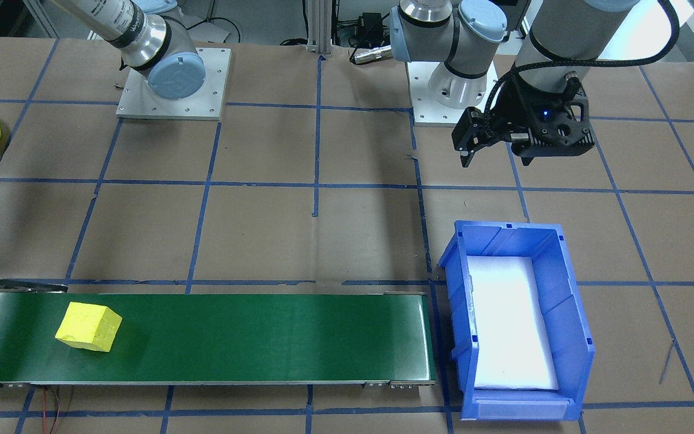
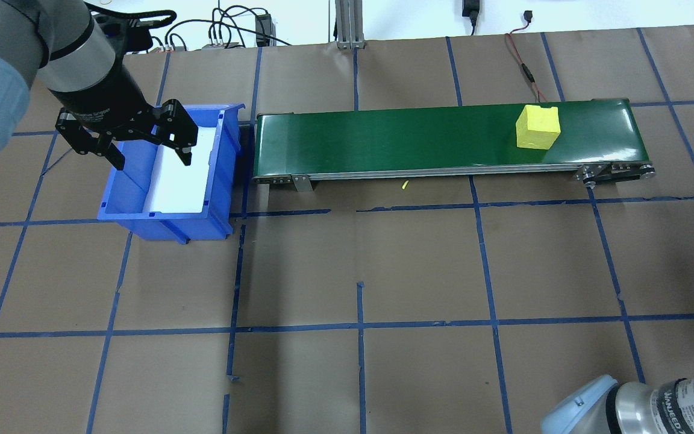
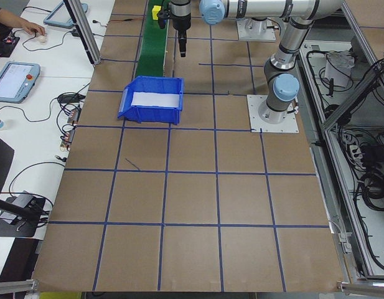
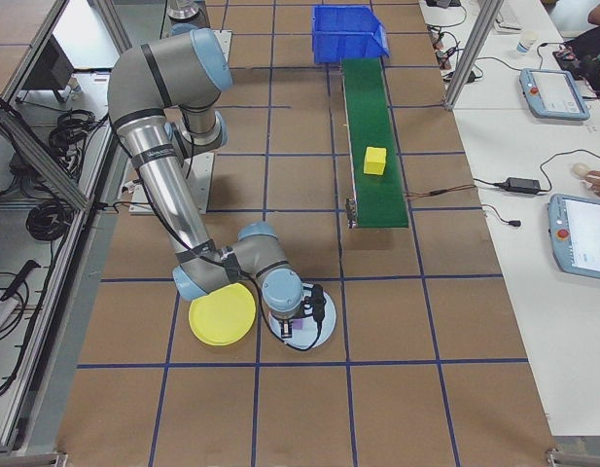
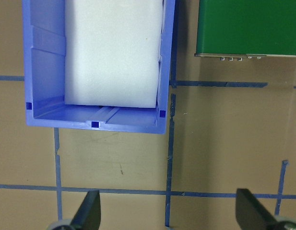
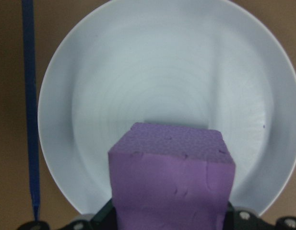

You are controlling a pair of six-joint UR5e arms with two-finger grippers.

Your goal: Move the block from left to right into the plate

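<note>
A purple block (image 6: 171, 187) fills the bottom of the right wrist view, with my right gripper (image 4: 303, 317) shut on it. It rests on a pale blue-white round plate (image 6: 138, 72). The bright-yellow plate (image 4: 222, 313) lies right beside that one, to its left in the exterior right view, and nothing is in it. A yellow block (image 2: 538, 126) rests on the green conveyor belt (image 2: 383, 138) near its right end. My left gripper (image 2: 153, 163) hangs open and holds nothing, above the table beside the blue bin (image 2: 119, 199).
The blue bin (image 5: 95, 123) has a white foam liner and sits at the belt's left end. Blue tape lines grid the brown table. Cables run behind the belt. Operators' desks with tablets stand beyond the table's far edge.
</note>
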